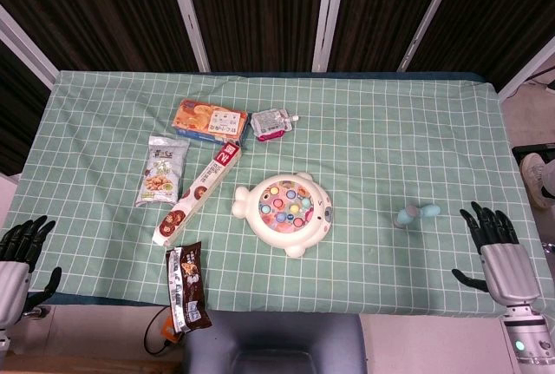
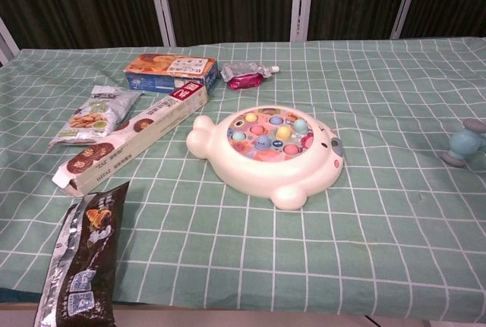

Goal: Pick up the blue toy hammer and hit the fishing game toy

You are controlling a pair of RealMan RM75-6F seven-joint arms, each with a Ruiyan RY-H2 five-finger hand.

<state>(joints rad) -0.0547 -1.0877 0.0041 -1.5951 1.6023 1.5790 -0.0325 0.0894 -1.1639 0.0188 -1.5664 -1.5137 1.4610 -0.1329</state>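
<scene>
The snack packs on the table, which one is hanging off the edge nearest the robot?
The dark brown snack pack. It pokes past the table's front edge, while the long cookie box, nut bag, orange box and pink pouch lie fully on the cloth.

In the chest view the toy hammer (image 2: 465, 143) is cut off by the right edge, so only its head and a stub of handle show. The dark snack packet (image 2: 80, 259) near the tabletop's front left corner runs off the bottom edge. Neither robot hand appears there. In the head view the left robot hand (image 1: 17, 257) is clipped by the left edge. Print on the packets is too small to read.
</scene>
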